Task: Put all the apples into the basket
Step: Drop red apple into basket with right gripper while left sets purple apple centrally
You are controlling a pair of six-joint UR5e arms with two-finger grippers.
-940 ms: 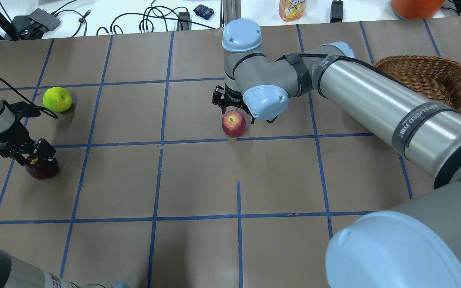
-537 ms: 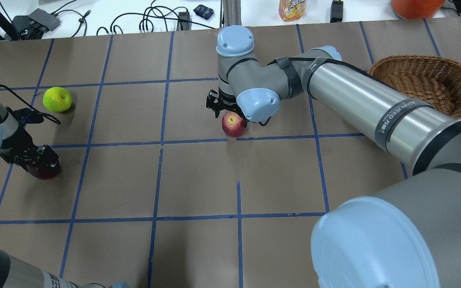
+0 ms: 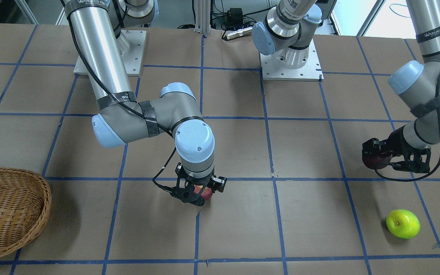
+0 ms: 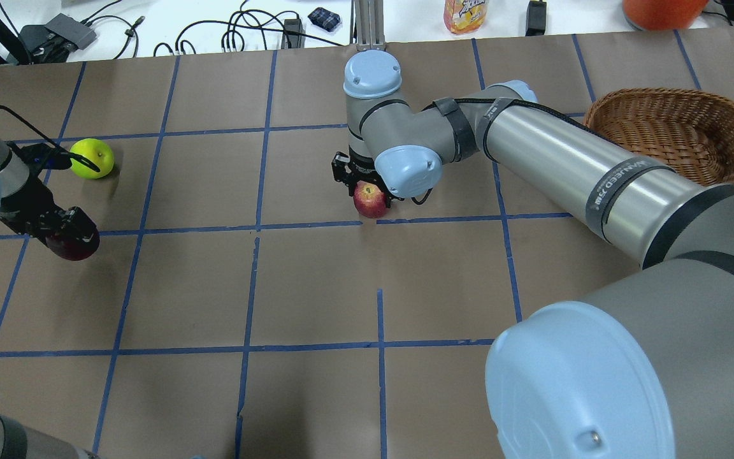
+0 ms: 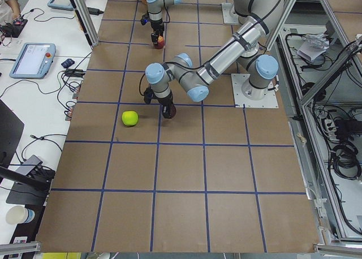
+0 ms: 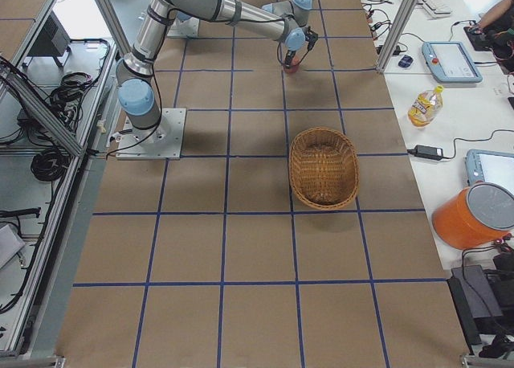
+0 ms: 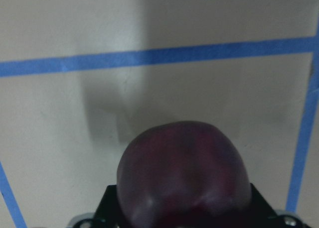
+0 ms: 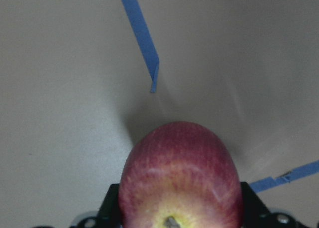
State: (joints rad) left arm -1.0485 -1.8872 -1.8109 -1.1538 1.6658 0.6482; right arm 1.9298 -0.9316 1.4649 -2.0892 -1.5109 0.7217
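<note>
My left gripper [image 4: 69, 234] is shut on the dark maroon apple [image 4: 79, 247] and holds it just above the table at the left; the apple fills the lower middle of the left wrist view [image 7: 184, 178]. My right gripper [image 3: 201, 194] is down around the red apple [image 4: 371, 201], its fingers against both sides; the apple still rests on the table in the right wrist view [image 8: 182, 178]. The yellow-green apple [image 4: 92, 158] lies free on the table behind the left gripper. The wicker basket [image 4: 660, 121] stands at the far right with nothing showing in it.
Cables, a juice bottle [image 4: 466, 14] and an orange bucket [image 4: 660, 11] sit on the white bench beyond the table's far edge. The right arm's long forearm [image 4: 564, 166] reaches across between the red apple and the basket.
My left gripper closed on the maroon apple and lifted it off the table. My right gripper came down from behind the red apple and now sits around it.
</note>
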